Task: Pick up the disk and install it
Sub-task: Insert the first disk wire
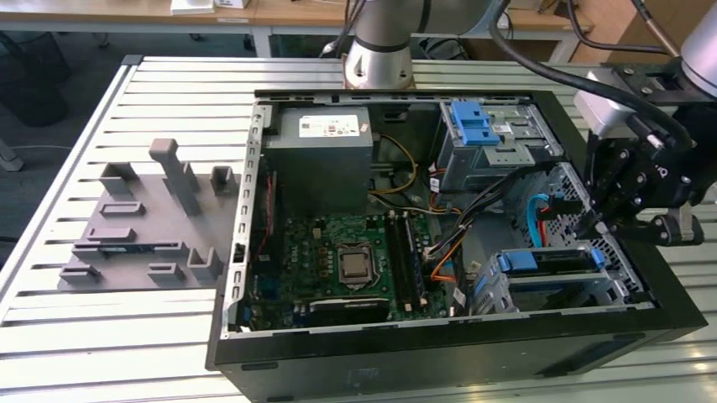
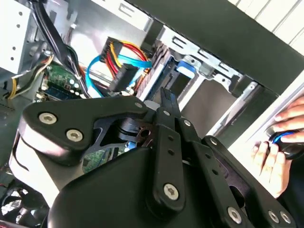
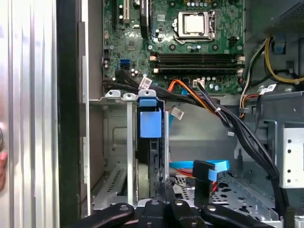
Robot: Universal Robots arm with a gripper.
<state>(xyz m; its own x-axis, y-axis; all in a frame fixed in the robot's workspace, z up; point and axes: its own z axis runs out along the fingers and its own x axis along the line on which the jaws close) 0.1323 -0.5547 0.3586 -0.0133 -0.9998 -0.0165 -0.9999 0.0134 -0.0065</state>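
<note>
Fingers (image 3: 164, 184) noted together and empty, disk (image 3: 151, 126) lodged edge-on in bay (image 3: 118, 142) just ahead of their tips; disk could be jammed askew, or blue cable (image 3: 202, 167) beside them snagged, if pressed off-line.

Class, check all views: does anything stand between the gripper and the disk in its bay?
Nothing visible does. In the first wrist view, the gripper sits right at the near end of the disk. The blue cable lies off to one side, not between them.
</note>
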